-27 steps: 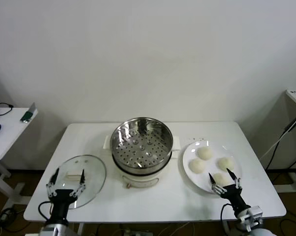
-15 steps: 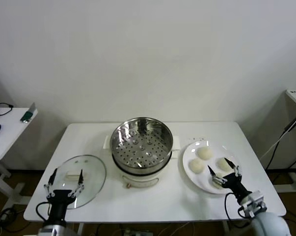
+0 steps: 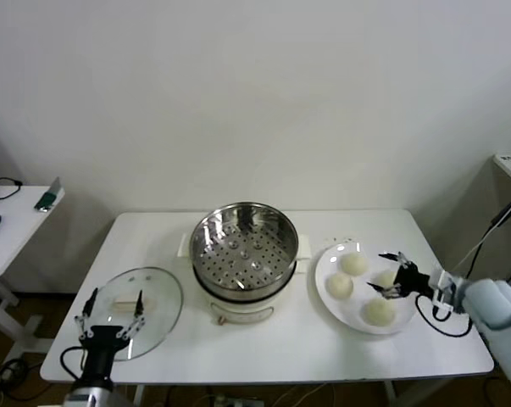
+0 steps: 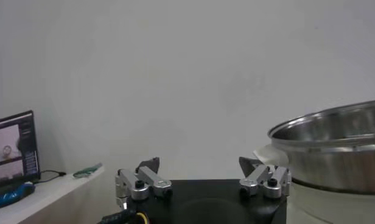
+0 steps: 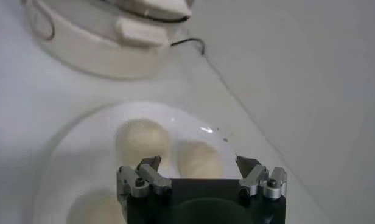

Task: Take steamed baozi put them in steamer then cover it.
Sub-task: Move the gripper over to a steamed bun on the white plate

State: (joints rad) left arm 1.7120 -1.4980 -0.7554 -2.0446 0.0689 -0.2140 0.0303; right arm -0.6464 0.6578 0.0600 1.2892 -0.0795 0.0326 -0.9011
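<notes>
The right gripper (image 3: 391, 275) hung over the plate (image 3: 327, 295) at the right of the worktop (image 3: 280, 348), reaching in from the right edge, its jaws spread wide and holding nothing. It sat just above the bun nearest that edge (image 3: 385, 278), which was partly hidden behind it. The other three buns lay on the same plate: one at the far side (image 3: 353, 264), one toward the steamer (image 3: 339, 286) and one at the near side (image 3: 378, 312). In the right wrist view the open gripper (image 5: 199, 172) looked down on two buns (image 5: 140, 137) lying side by side, a third only just showing at the picture's edge.

The steamer (image 3: 245, 246) stood in the middle of the worktop on its pale base, uncovered, its holed floor bare. The cover (image 3: 158, 298) lay flat on the worktop to the steamer's left, near the front edge.

The left gripper (image 3: 111, 316) waited at the front left corner, over the near rim of the cover, jaws wide and empty. From the left wrist view its gripper (image 4: 201, 175) faced the wall, the steamer's steel wall (image 4: 333, 146) off to one side
</notes>
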